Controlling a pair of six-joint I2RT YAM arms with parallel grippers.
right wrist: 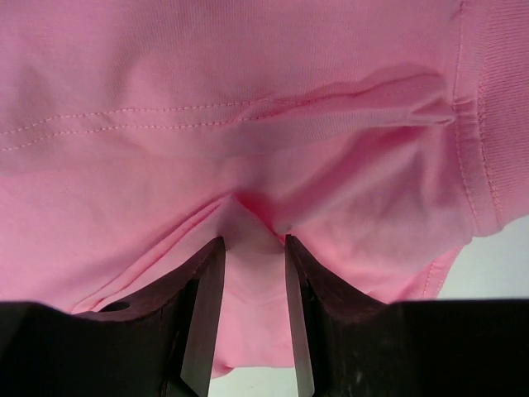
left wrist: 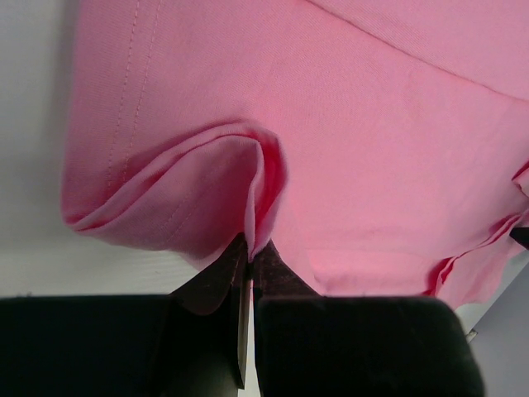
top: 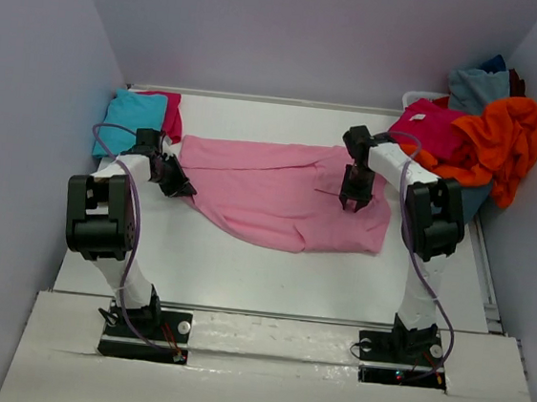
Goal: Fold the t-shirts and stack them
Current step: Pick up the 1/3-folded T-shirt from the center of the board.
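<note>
The light pink t-shirt (top: 278, 197) lies spread across the middle of the table, rumpled along its near edge. My left gripper (top: 185, 190) is at the shirt's left end, shut on a pinched fold of the pink cloth (left wrist: 207, 182); in the left wrist view the fingertips (left wrist: 250, 252) meet on it. My right gripper (top: 353, 205) points down over the shirt's right part. In the right wrist view it (right wrist: 252, 244) stands open, with a small raised ridge of pink cloth (right wrist: 248, 211) just ahead of the fingertips and cloth lying loose between them.
A turquoise t-shirt (top: 133, 120) lies over a magenta one (top: 170, 109) at the back left. At the back right, magenta (top: 434, 130), orange (top: 506, 135) and grey-blue (top: 477, 89) shirts are heaped over a white bin (top: 419, 97). Walls close in on both sides.
</note>
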